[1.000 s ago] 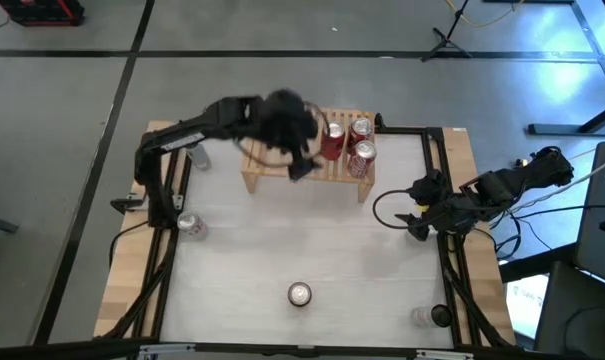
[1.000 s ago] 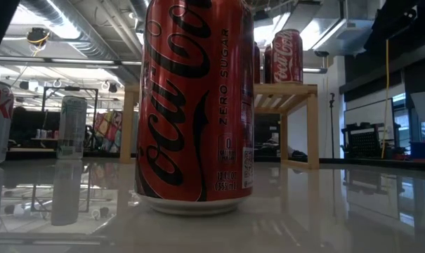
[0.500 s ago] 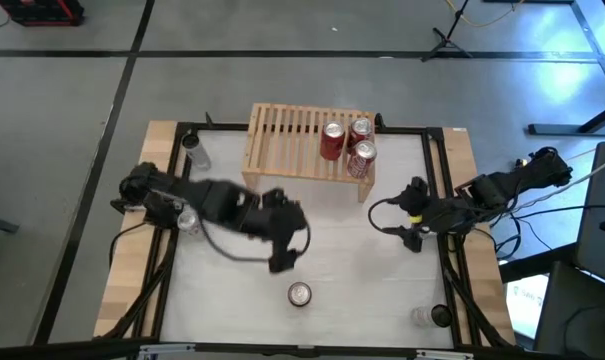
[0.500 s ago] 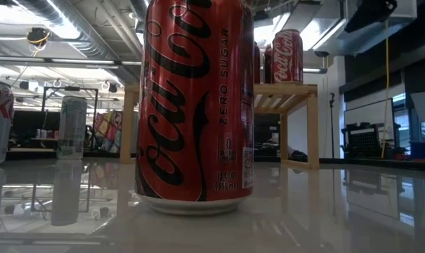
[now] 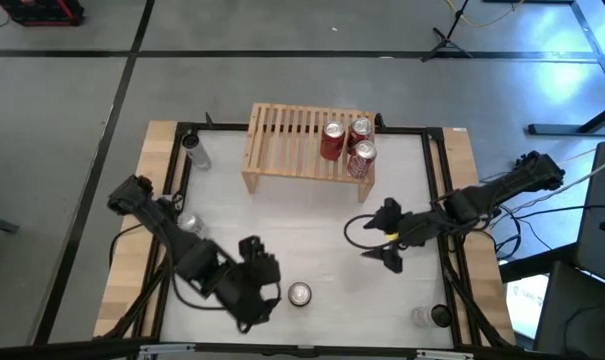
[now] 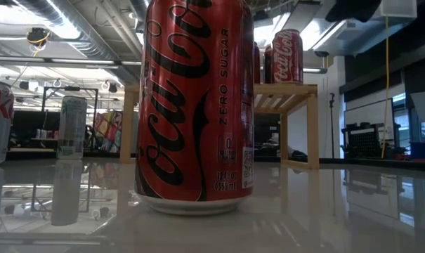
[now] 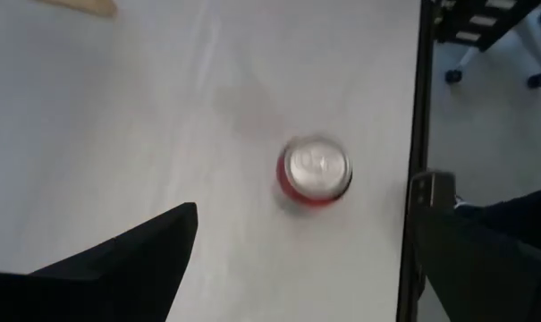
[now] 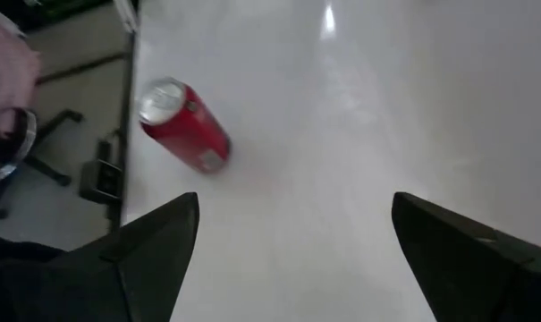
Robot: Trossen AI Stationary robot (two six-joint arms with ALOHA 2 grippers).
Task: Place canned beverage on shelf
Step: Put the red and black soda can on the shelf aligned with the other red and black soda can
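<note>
Near the table's (image 5: 312, 240) front edge, red can (image 5: 300, 294) beside wide-spread, empty left fingers (image 5: 254, 303).

The high view looked straight down on the whole table (image 5: 312, 240). The low view sat at tabletop level, close behind a red can (image 6: 194, 105), facing the shelf (image 6: 289, 95). Both wrist views looked down on that same can.

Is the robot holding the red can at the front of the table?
No, the red can stands alone on the table, with the open left gripper beside it, not touching.
</note>
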